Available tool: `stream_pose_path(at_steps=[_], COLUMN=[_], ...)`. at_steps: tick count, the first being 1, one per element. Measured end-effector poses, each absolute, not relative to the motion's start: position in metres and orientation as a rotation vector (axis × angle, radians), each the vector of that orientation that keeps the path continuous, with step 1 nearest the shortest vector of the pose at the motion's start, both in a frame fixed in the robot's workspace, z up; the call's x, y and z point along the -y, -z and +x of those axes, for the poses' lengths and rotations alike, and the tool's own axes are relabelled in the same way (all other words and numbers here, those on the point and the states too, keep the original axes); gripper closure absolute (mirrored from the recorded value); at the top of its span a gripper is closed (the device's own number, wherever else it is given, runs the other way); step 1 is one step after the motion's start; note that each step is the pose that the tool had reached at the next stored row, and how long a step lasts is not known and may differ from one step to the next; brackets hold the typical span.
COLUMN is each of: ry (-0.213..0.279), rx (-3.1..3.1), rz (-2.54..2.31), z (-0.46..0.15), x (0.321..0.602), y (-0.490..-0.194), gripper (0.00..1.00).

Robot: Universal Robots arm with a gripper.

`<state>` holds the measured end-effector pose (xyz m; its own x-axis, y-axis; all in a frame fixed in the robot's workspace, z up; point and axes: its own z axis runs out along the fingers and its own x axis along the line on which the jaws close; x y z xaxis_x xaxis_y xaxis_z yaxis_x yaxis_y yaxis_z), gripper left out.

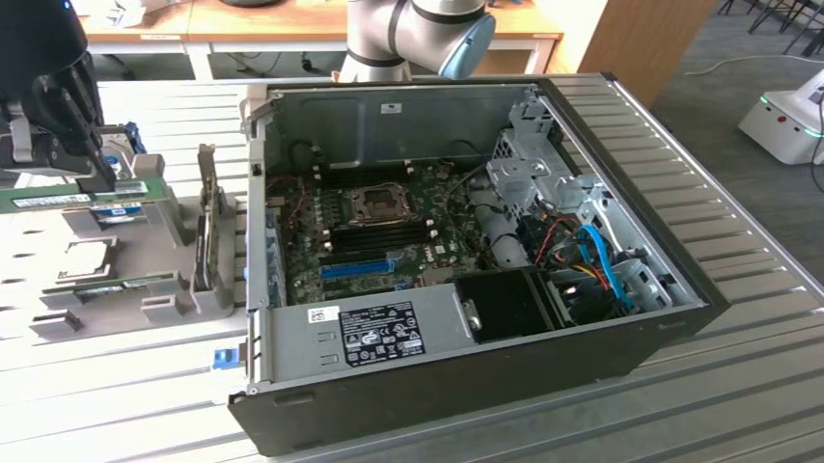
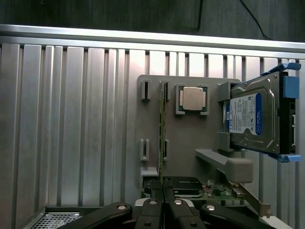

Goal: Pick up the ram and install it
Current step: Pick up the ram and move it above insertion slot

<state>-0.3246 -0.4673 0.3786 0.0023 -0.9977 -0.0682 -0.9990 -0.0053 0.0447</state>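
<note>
The pincer (image 2: 163,188) is clenched on the ram (image 2: 161,129), its fingers meeting on the board's thin upper edge near one end. In the exterior view the ram (image 1: 52,200) stands on edge at the holder (image 1: 154,227) on that view's left, well apart from the open case (image 1: 644,338). Whether it has come free of the holder's slots I cannot tell. The stick looks light and stiff but thin, so it should lift easily yet would not forgive bending or twisting. The long bare edges are the place to grip it, keeping off the chips and the contact edge (a crooked hold would likely let it pivot between the fingers). By count there is one ram in the pincer and two other boards on the holder, one low and one standing upright, whose kind I cannot make out. There is also one square processor (image 2: 192,98), one hard drive (image 2: 250,119) with a blue label propped upright, one case, and one ribbed surface (image 2: 71,119) under it all. Inside the case, on the board, runs a row of dark slots (image 1: 373,236), too fine to count surely.
</note>
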Motion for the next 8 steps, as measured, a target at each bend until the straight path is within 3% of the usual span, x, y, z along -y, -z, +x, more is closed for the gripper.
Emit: stream_pose_path(at_steps=[8], ry=[-0.125], rx=[-2.204], rz=[-2.212], z=[-0.3204], x=[0.4673], y=[-0.3787], gripper=[0.88])
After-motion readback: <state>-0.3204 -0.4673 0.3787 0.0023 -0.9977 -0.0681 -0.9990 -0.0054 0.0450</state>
